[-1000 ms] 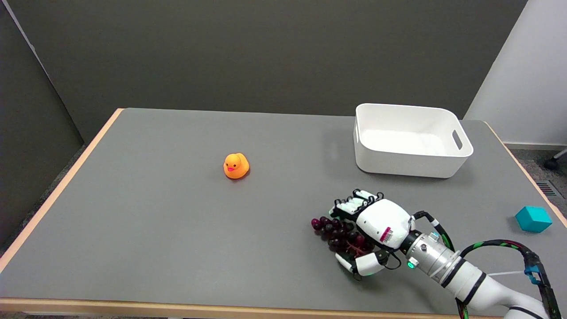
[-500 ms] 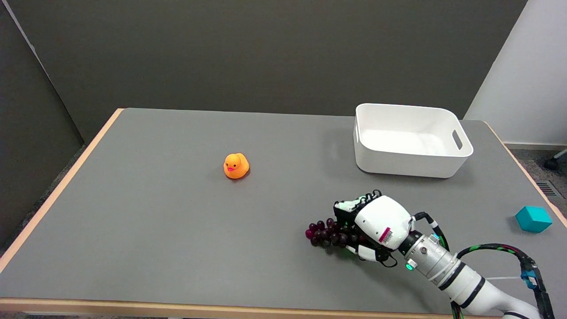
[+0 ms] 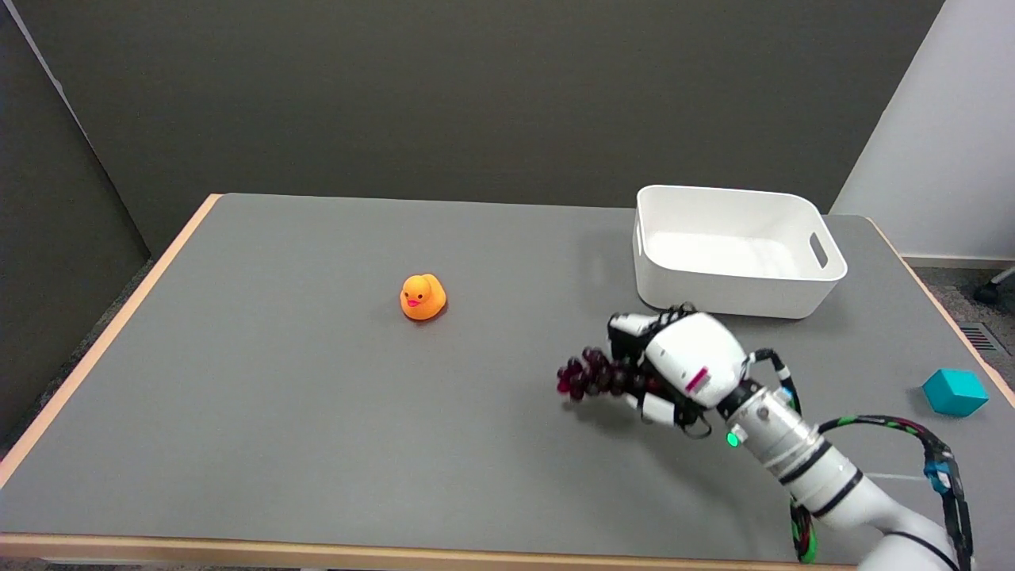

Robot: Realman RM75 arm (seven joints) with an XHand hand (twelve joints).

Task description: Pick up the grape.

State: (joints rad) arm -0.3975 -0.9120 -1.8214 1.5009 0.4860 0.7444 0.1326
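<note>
**Desk:** What am I looking at, and where does the job stand?

**Operator:** I have the right hand (image 3: 674,369) wrapped around the stem end of the dark purple grape bunch (image 3: 591,374), fingers curled in on it, the loose berries sticking out on the side away from the white bin (image 3: 737,293). The bunch appears to be off the grey table (image 3: 277,412); a soft shadow lies on the surface just below it. I judge the pick all but made: the grasp is on, the lift is under way, and what is left is to bring it clearly higher and hold it steady.

**Desk:** Any room to work with?

**Operator:** Plenty. The bin sits just behind the hand, its front wall near my knuckles, so I would not drift that way. The orange rubber duck (image 3: 423,297) stands well apart from the bin, out toward the table's middle. The teal cube (image 3: 954,391) lies on the bin's near side, close to the table's edge. Straight up is open. My one worry is the hanging berries swinging or slipping.
</note>
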